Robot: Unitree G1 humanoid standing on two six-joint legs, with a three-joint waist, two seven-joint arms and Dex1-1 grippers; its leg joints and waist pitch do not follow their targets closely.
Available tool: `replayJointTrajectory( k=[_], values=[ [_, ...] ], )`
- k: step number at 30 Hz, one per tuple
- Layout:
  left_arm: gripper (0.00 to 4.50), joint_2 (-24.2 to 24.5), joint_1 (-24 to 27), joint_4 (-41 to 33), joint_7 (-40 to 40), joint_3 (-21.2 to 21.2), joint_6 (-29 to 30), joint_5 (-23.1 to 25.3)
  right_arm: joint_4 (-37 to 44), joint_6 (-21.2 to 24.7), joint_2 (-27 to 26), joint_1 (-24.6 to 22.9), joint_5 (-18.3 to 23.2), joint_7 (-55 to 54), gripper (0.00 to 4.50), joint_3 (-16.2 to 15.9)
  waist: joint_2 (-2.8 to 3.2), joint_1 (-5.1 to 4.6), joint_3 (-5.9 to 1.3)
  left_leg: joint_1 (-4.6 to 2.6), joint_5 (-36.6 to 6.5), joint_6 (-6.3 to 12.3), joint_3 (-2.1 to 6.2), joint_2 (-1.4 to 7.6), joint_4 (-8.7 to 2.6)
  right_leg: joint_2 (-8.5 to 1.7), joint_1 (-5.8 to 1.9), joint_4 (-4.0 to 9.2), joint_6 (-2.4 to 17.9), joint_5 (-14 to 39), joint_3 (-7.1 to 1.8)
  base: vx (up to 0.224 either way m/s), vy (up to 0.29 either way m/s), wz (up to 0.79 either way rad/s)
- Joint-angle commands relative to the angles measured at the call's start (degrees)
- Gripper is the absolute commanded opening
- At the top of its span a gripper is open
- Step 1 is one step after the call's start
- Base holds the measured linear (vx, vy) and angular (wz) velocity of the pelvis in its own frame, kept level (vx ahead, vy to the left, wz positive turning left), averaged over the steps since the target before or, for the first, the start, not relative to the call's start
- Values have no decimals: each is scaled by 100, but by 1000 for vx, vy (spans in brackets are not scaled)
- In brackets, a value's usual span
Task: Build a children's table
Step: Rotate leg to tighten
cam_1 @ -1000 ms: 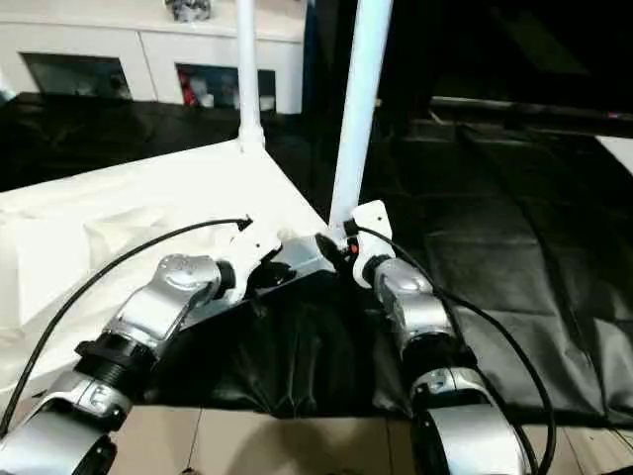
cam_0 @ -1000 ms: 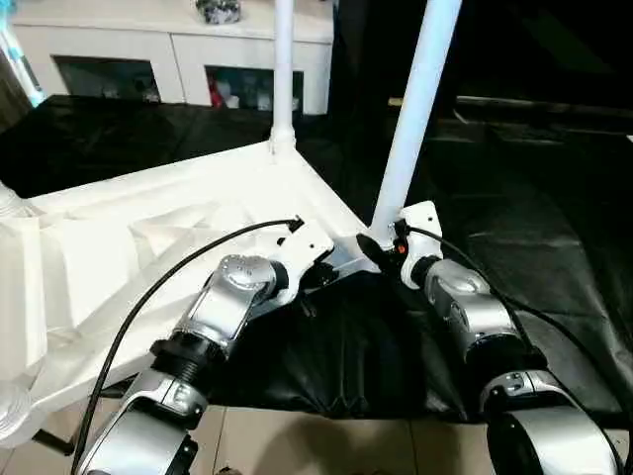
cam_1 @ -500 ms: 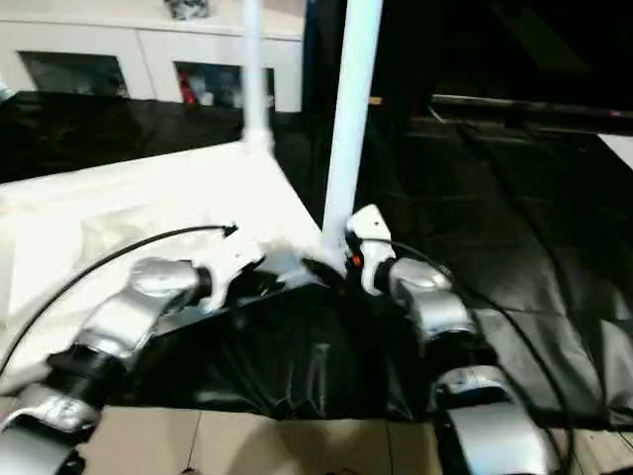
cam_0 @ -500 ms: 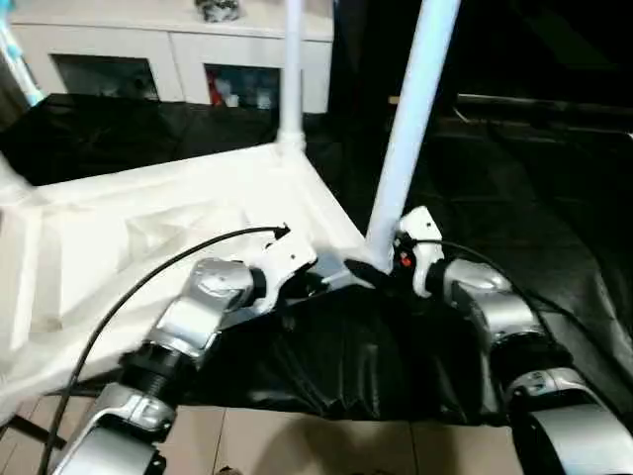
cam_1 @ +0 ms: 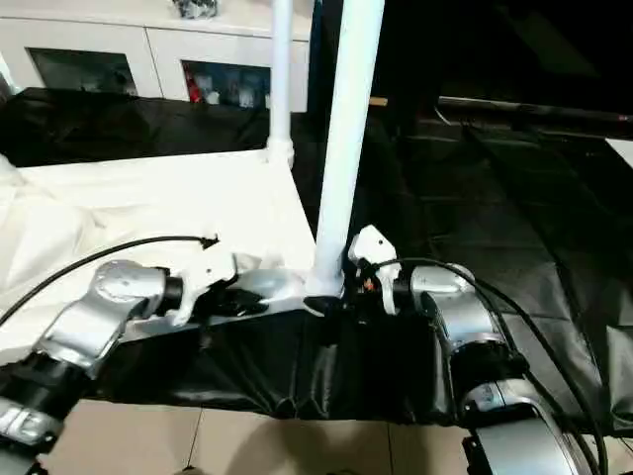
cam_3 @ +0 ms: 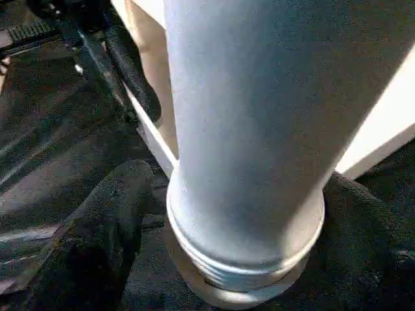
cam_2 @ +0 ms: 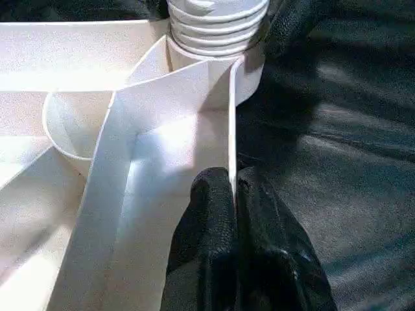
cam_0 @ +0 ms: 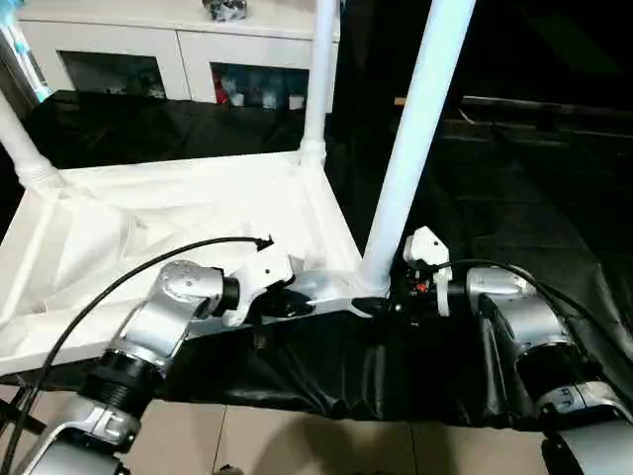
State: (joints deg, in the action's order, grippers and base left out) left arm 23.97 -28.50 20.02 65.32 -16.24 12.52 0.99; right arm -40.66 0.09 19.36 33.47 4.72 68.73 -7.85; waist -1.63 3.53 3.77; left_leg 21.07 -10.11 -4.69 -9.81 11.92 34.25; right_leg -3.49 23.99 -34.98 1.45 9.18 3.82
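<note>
tabletop (cam_0: 188, 213) lies underside up on the black sheet (cam_0: 514, 198), ribs showing. since a second ago the head view has swung, so more of the tabletop is in sight, and a third leg (cam_0: 18, 139) now stands at the corner farthest from the near leg (cam_0: 410, 148). the near leg looked tilted then and still does, standing in its corner socket. the back leg (cam_0: 316, 84) rises from the corner behind the near leg, toward the white cabinet (cam_0: 178, 49).

left gripper (cam_2: 232, 194) is clenched on the tabletop's thin edge wall just beside the near leg's socket, one black finger on each face of the wall; the left wrist view shows this pinch and the leg's threaded end seated in the socket. right gripper (cam_0: 388, 302) sits at the near leg's base; the right wrist view shows its fingers (cam_3: 107, 220) either side of the tube just above the threads, grasping it.
</note>
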Motion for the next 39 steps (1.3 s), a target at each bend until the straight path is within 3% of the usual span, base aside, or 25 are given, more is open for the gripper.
replayJointTrajectory(
  k=[1, 3, 12, 13, 15, 17, 20, 21, 23, 25, 26, 28, 30, 31, 32, 39],
  values=[
    [0, -45, -65, -256, 44, 25, -125, -205, 205, 69, 15, -91, 93, 243, 353, -136, -42, -3, -422, -55, -1165, 321, -14, 128, -376, -402, -323, 439, 1101, 1782, -258, 0, 0, 0],
    [0, -30, -56, -275, 121, 13, -92, -252, 291, 116, 16, -136, 104, 325, 320, -155, -36, 12, -428, -48, -1078, 336, -13, 127, -375, -398, -335, 420, 1120, 1648, -258, 0, 0, 0],
    [0, -19, 49, -439, 153, -12, -3, -271, 460, 216, -71, -275, 138, 328, 277, -218, -40, 1, -423, -42, -1130, 310, -10, 123, -378, -398, -334, 432, 1086, 1754, -256, 0, 0, 0],
    [0, -105, 29, -381, -52, 31, 14, -218, 431, 244, -230, -310, 121, 5, 276, -154, -73, -10, -422, -43, -1129, 318, -16, 123, -377, -394, -328, 436, 1071, 1782, -257, 0, 0, 0],
    [0, -209, -25, -280, -287, 70, 35, -145, 340, 246, -384, -299, 90, -358, 276, -70, -50, -9, -419, -47, -1106, 278, -8, 121, -383, -399, -325, 436, 1052, 1811, -258, 0, 0, 0],
    [0, -294, -72, -203, -466, 90, 26, -85, 200, 206, -522, -253, 29, -763, 275, 12, -69, -36, -409, -49, -1173, 224, -4, 115, -389, -399, -317, 454, 990, 1993, -252, 0, 0, 0],
    [0, -718, -308, 24, -1219, 160, 186, 51, -396, 200, -1093, 34, -78, -2366, 275, 350, -37, -110, -393, -57, -1295, 48, 9, 98, -403, -395, -292, 478, 920, 2257, -249, 0, 0, 0],
    [0, -869, -390, 109, -1488, 175, 242, 115, -546, 215, -1275, 122, -51, -2768, 275, 451, -27, -120, -423, -67, -1311, 4, 22, 92, -391, -411, -311, 477, 900, 2284, -245, 0, 0, 0],
    [0, -1027, -473, 194, -1760, 182, 346, 184, -696, 230, -1452, 220, -13, -3164, 275, 562, -33, -152, -411, -74, -1351, 50, 6, 94, -387, -400, -284, 495, 930, 2186, -255, 0, 0, 0],
    [0, -1254, -586, 322, -2176, 222, 466, 257, -827, 199, -1649, 327, 12, -3499, 274, 641, -24, -146, -436, -41, -1206, 94, 2, 92, -383, -392, -314, 459, 981, 1887, -261, 0, 0, 0],
    [0, -1597, -731, 486, -2704, 261, 611, 336, -1014, 133, -1928, 493, -17, -3984, 274, 694, -22, -143, -429, -50, -1191, 91, -1, 93, -382, -388, -302, 458, 1006, 1818, -262, 0, 0, 0],
    [0, -1720, -767, 534, -2865, 269, 637, 371, -1085, 96, -2026, 555, -56, -4136, 274, 697, -14, -107, -463, -51, -1010, 115, -5, 87, -368, -392, -337, 419, 1107, 1460, -259, 0, 0, 0],
    [0, -1830, -714, 519, -2750, 123, 500, 430, -1153, -90, -2125, 659, -94, -4113, 330, 703, -29, -94, -477, -20, -874, 223, -12, 87, -359, -397, -363, 385, 1157, 1141, -262, 0, 0, 0],
    [0, -1827, -689, 494, -2687, 96, 464, 429, -1150, -119, -2119, 665, -89, -4057, 344, 711, 3, -78, -482, -21, -789, 294, -17, 83, -351, -399, -363, 370, 1207, 964, -266, 0, 0, 0],
    [0, -1825, -681, 485, -2667, 88, 454, 428, -1148, -125, -2117, 665, -86, -4037, 347, 715, -8, -82, -481, -15, -772, 323, -23, 83, -352, -396, -368, 373, 1223, 915, -266, 0, 0, 0],
    [0, -1417, -396, 83, -1981, 9, 306, 260, -884, -159, -1599, 548, -117, -3434, 400, 636, -41, -86, -455, -15, -987, 322, -10, 100, -371, -409, -375, 408, 1128, 1411, -253, 0, 0, 0]
  ],
)
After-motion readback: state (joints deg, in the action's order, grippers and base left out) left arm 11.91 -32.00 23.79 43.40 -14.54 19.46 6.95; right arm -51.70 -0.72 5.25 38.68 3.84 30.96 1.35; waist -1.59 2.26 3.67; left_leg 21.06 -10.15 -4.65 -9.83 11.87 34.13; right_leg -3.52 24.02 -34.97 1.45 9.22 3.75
